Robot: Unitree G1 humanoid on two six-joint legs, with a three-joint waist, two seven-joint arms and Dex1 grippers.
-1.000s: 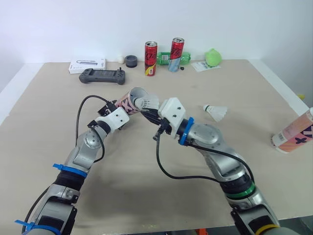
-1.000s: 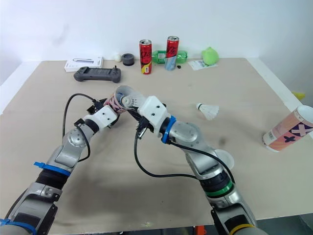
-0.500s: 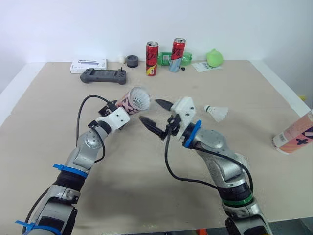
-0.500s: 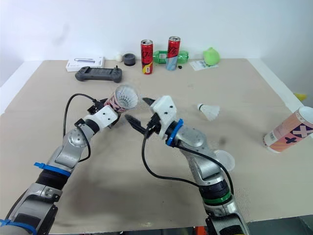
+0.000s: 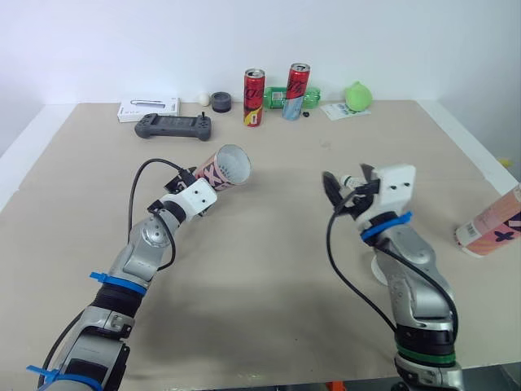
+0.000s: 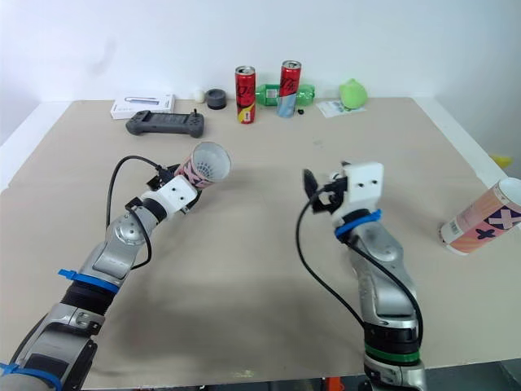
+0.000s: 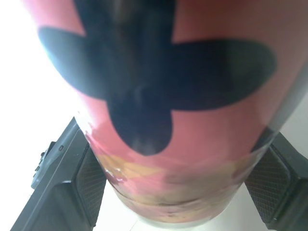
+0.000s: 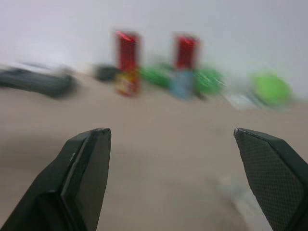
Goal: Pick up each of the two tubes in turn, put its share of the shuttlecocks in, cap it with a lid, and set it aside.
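Pink with black crosses, the tube (image 5: pixel 218 169) is tilted above the surface (image 5: pixel 269 277) in the eye views. It is clamped by the left jaws with its open mouth toward the wide-spread, empty right jaws, and a second tube (image 5: pixel 491 226) lies far to its right; the contents of neither can be told. The left wrist view shows black pads (image 7: pixel 91 185) pressing its wall, and the right wrist view shows parted fingers (image 8: pixel 84 173) facing a red can (image 8: pixel 126 55).

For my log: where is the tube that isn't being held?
In the eye views, the second tube lies at the right edge of the table, right of the right gripper.
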